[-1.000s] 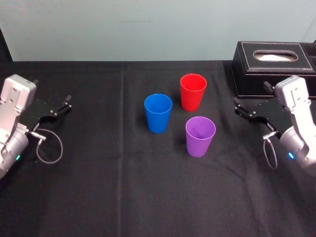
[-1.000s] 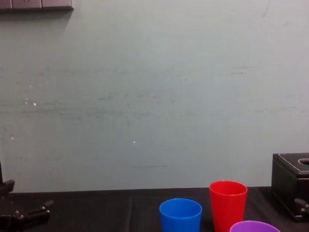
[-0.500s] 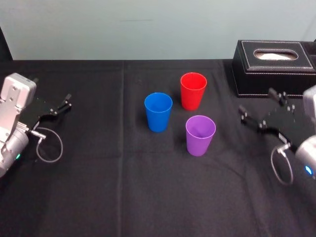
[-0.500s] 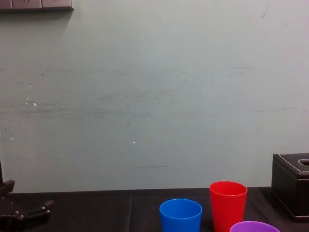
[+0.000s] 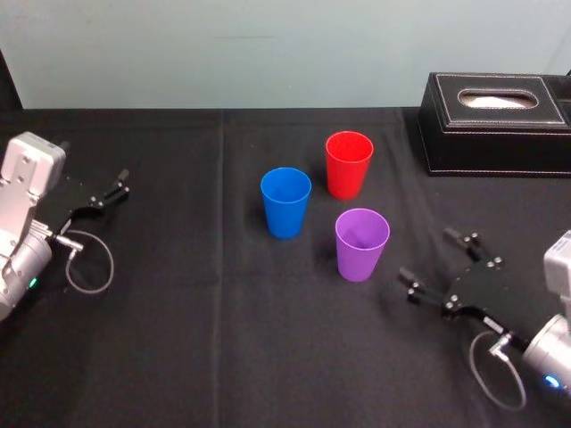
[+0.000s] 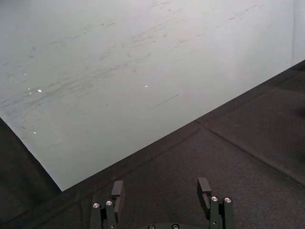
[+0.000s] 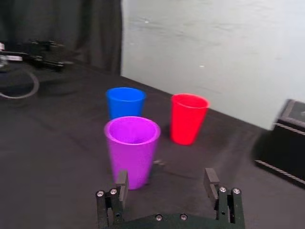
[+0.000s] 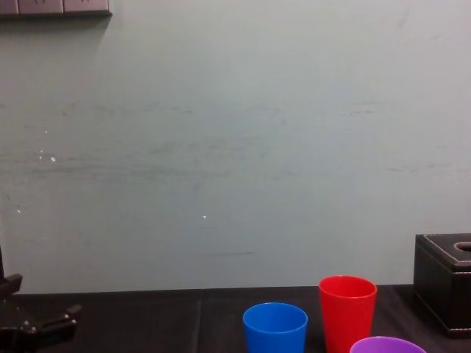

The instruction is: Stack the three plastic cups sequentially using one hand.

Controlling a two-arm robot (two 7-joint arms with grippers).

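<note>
Three cups stand upright and apart mid-table: the blue cup (image 5: 285, 203) on the left, the red cup (image 5: 349, 164) behind, the purple cup (image 5: 361, 244) nearest me. My right gripper (image 5: 434, 260) hovers just right of the purple cup, open, nothing between its fingers. From the right wrist view, this gripper (image 7: 166, 183) points at the purple cup (image 7: 132, 150), with the blue cup (image 7: 125, 101) and red cup (image 7: 188, 118) beyond. My left gripper (image 5: 120, 184) rests at the table's far left, open and empty, as the left wrist view (image 6: 161, 190) confirms.
A black tissue box (image 5: 495, 120) stands at the back right, behind the right gripper. A black cloth (image 5: 223, 339) covers the table. A pale wall (image 8: 235, 147) rises behind the table's far edge. A grey cable loop (image 5: 87, 263) hangs by the left arm.
My right gripper has swung away from the tissue box, toward me and leftward, and now sits close beside the purple cup. The cups and the left arm have not moved.
</note>
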